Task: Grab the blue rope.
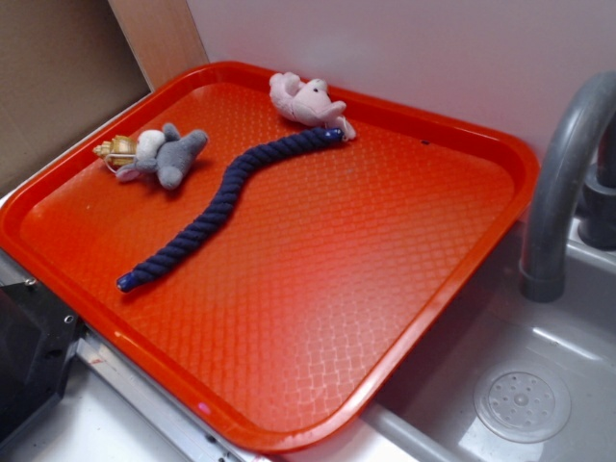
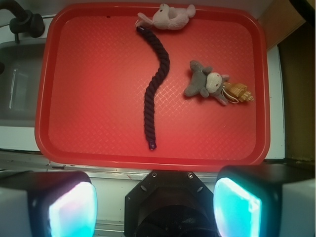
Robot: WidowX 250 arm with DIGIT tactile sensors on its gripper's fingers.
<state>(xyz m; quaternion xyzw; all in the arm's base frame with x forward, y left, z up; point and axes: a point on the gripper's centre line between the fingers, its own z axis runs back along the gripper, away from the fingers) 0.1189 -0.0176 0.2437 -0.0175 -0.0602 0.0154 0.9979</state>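
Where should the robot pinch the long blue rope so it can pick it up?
Probably the blue rope at its middle, from straight above, fingers closing across its width. It lies flat on the red tray, and the middle sits clear of the pink plush touching its far end.

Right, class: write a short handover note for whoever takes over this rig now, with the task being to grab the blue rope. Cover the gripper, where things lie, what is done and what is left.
Gripper: open and empty, held high above the near edge of the orange-red plastic tray, touching nothing.
The thick, dark navy twisted rope lies wavy and flat on the tray. One end lies right by the small pink plush toy at the far rim; whether they touch is unclear. The small grey plush toy sits beside the rope, apart from it.
Done: nothing yet.
Left: descend over the rope's middle, probably clearest of both toys, close and lift.
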